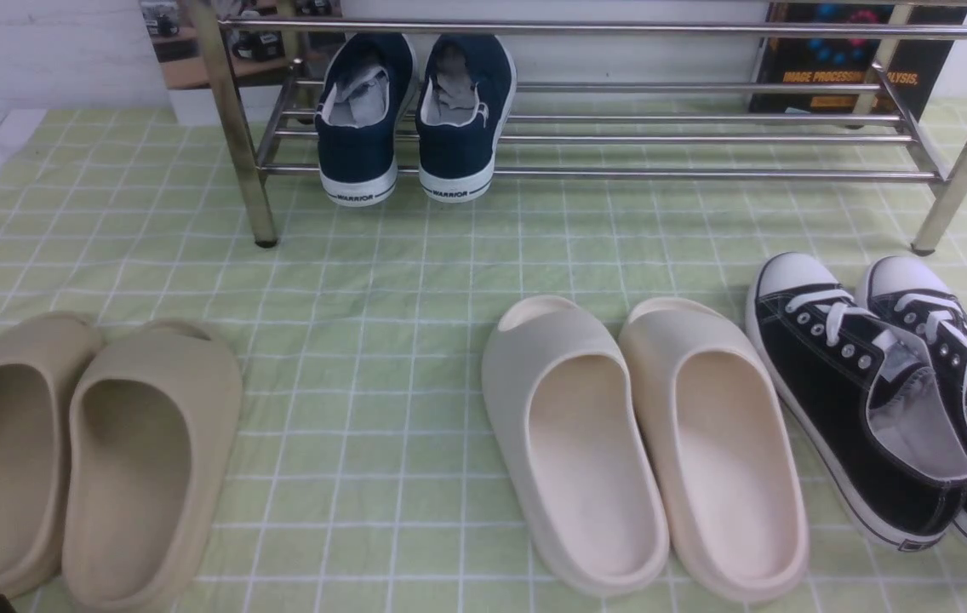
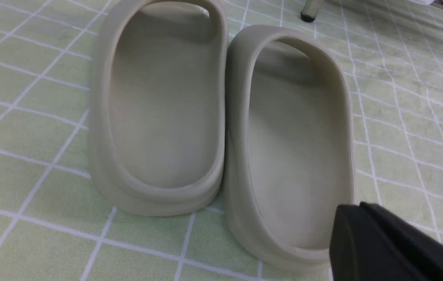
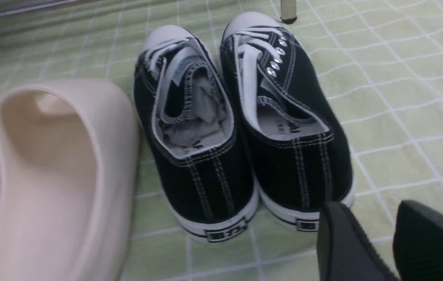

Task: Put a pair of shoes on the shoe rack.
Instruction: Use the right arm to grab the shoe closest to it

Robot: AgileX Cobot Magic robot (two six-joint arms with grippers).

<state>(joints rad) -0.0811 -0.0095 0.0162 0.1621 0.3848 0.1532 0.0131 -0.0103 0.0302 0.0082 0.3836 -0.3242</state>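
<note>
Black shoes (image 1: 875, 400) on the desk (image 1: 415, 272), near right, side by side, toes toward the rack (image 1: 586, 174), heels facing the right fingers (image 3: 342, 242), which stand parted and empty just behind them. Left fingers (image 2: 377, 242) closed, empty, well apart at left. Right arm nearer.

Shiny chrome shoe rack (image 1: 620, 174), canvas pair of shoes (image 1: 841, 400), matt smooth slippers (image 1: 573, 443), woven cloth (image 1: 381, 281).

navy sneakers (image 1: 360, 140), beige slippers (image 1: 147, 451), cream slippers (image 1: 577, 443), green checked cloth (image 1: 398, 281)
</note>
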